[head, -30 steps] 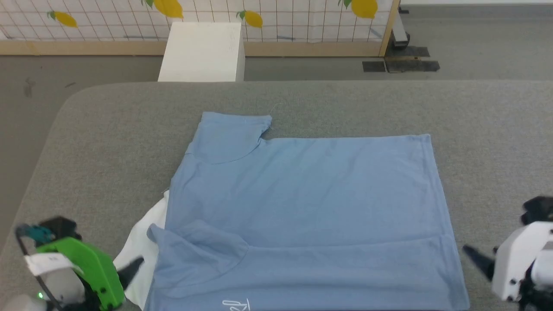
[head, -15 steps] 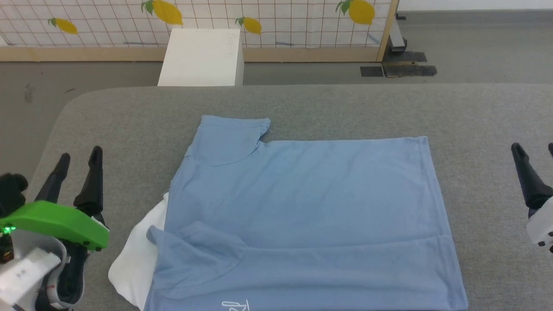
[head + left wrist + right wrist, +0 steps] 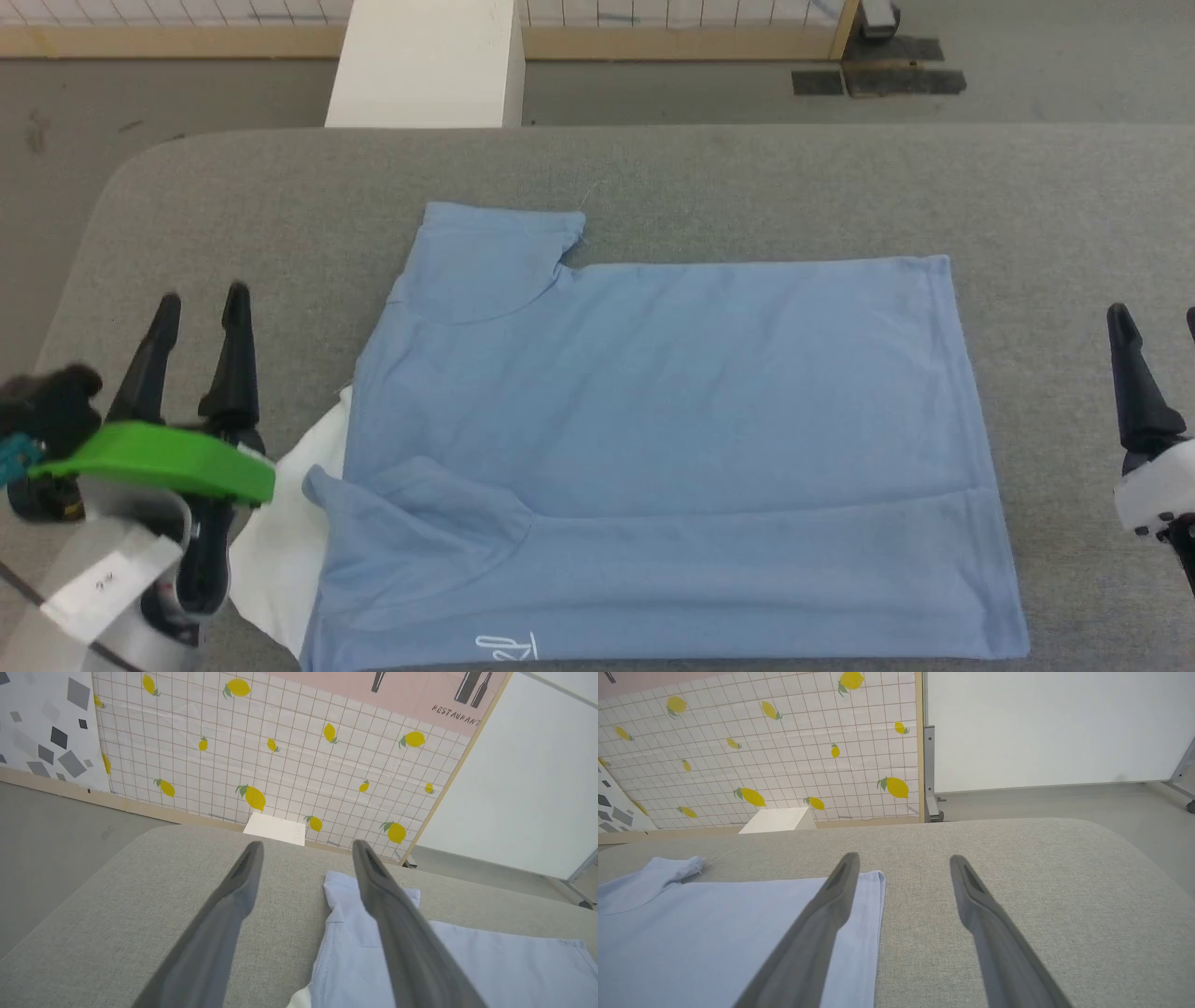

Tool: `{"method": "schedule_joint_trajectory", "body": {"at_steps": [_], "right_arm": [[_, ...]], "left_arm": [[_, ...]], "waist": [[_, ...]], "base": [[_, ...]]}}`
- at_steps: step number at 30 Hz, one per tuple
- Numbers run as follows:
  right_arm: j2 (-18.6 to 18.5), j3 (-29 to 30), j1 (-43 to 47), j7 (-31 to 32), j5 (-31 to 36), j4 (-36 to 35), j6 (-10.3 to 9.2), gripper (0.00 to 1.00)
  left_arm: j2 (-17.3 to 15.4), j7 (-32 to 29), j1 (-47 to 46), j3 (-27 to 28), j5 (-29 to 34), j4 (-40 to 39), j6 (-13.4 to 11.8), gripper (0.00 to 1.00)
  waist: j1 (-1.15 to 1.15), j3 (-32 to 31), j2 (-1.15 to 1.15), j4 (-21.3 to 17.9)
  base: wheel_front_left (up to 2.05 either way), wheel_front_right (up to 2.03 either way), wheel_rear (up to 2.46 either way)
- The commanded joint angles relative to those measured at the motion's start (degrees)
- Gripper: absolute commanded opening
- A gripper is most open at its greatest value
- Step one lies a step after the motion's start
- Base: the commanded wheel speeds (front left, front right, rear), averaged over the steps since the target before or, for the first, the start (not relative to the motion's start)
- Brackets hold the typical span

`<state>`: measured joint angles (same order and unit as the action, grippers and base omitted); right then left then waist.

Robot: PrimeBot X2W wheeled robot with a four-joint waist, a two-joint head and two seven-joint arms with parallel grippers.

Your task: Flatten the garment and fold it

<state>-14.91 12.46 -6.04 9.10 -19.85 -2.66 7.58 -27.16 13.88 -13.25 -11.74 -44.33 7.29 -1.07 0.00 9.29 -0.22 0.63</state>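
The garment (image 3: pixel 672 420), a light blue short-sleeved shirt, lies spread on the grey table (image 3: pixel 233 215), hem to the right. A white cloth (image 3: pixel 280 532) pokes out at the lower left, and the near sleeve (image 3: pixel 420 523) is folded onto the body. A white script logo (image 3: pixel 509 646) shows at the bottom edge. My left gripper (image 3: pixel 203 299) stands open over bare table left of the shirt, fingers pointing away; in the left wrist view the gripper (image 3: pixel 308 844) has the garment (image 3: pixel 490 966) to its right. My right gripper (image 3: pixel 1155 315) is open beyond the hem; in the right wrist view this gripper (image 3: pixel 903 857) straddles the garment's (image 3: pixel 714 924) hem edge.
A white box (image 3: pixel 425 61) stands on the floor past the table's far edge. Behind it runs a lemon-print screen (image 3: pixel 280 742) with a wooden frame. Dark plates (image 3: pixel 878 79) lie on the floor at the far right. The table's left corner (image 3: pixel 121 177) is rounded.
Both grippers rose from low beside the shirt and now point forward, open. The head camera tilted down, shifting the whole picture. The garment has not moved.
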Motion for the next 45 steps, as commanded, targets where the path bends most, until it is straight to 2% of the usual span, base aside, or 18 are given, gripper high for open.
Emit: {"method": "schedule_joint_trajectory", "body": {"at_steps": [1,7,13,19,26,31,37,38,39,40,45], "right_arm": [[0.50,-0.16,-1.49,-0.43,0.70,-0.05,-0.09,1.00],[1.96,-0.99,-6.00,0.44,2.46,-1.96,-0.09,1.00],[4.05,-2.41,-10.01,1.58,4.23,-4.51,-0.09,1.00],[6.36,-3.30,-11.21,2.11,5.66,-6.28,-0.09,1.00],[8.17,-2.73,-9.83,2.18,6.63,-7.80,-0.09,1.00],[8.95,-2.16,-8.79,2.29,7.03,-9.15,-0.09,1.00],[9.69,-2.25,-8.66,2.31,7.34,-9.74,-0.09,1.00],[9.78,-2.23,-8.68,2.35,7.43,-9.79,-0.09,1.00],[9.85,-2.22,-8.68,2.43,7.49,-9.82,-0.09,1.00],[9.92,-2.21,-8.70,2.51,7.54,-9.88,-0.09,1.00],[9.63,-1.93,-9.68,3.30,8.05,-10.19,-0.09,1.00]], "left_arm": [[0.25,0.40,-2.95,-0.18,0.65,0.95,0.96,1.00],[-0.22,-2.32,-15.64,-3.41,2.96,7.40,4.36,1.00],[-0.49,-8.26,-30.84,-8.10,5.54,16.79,6.90,1.00],[-0.65,-21.13,-43.23,-13.74,6.24,26.53,8.05,1.00],[-0.25,-42.08,-52.80,-18.29,5.10,34.93,8.14,1.00],[-0.05,-53.20,-55.42,-20.87,5.02,36.34,7.74,1.00],[-0.94,-64.39,-54.27,-23.62,4.76,36.45,6.82,1.00],[-1.14,-65.52,-53.91,-23.93,4.72,35.97,6.67,0.67],[-1.22,-66.05,-53.58,-23.95,4.45,35.45,6.66,0.18],[-1.21,-66.06,-53.18,-23.51,3.80,34.72,6.49,0.00],[-1.66,-64.35,-51.73,-22.32,2.43,31.17,6.26,0.00]], "waist": [[0.00,2.72,0.22,0.11],[0.00,8.77,0.22,-0.16],[0.00,14.29,0.22,-1.57],[0.00,18.12,0.22,-3.68],[0.00,20.86,0.22,-6.04],[0.00,22.36,0.22,-6.94],[0.00,23.01,0.22,-7.59],[0.00,23.08,0.22,-7.59],[0.00,23.13,0.22,-7.54],[0.00,23.18,0.22,-7.47],[0.00,22.85,0.22,-6.64]], "base": [[0.00,0.00,0.00],[0.00,0.00,0.00],[0.00,0.00,0.00],[0.00,0.00,0.00],[0.00,0.00,0.00],[0.00,0.00,0.00],[0.00,0.00,0.00],[0.00,0.00,0.00],[0.00,0.00,0.00],[0.00,0.00,0.00],[0.00,0.00,0.00]]}}
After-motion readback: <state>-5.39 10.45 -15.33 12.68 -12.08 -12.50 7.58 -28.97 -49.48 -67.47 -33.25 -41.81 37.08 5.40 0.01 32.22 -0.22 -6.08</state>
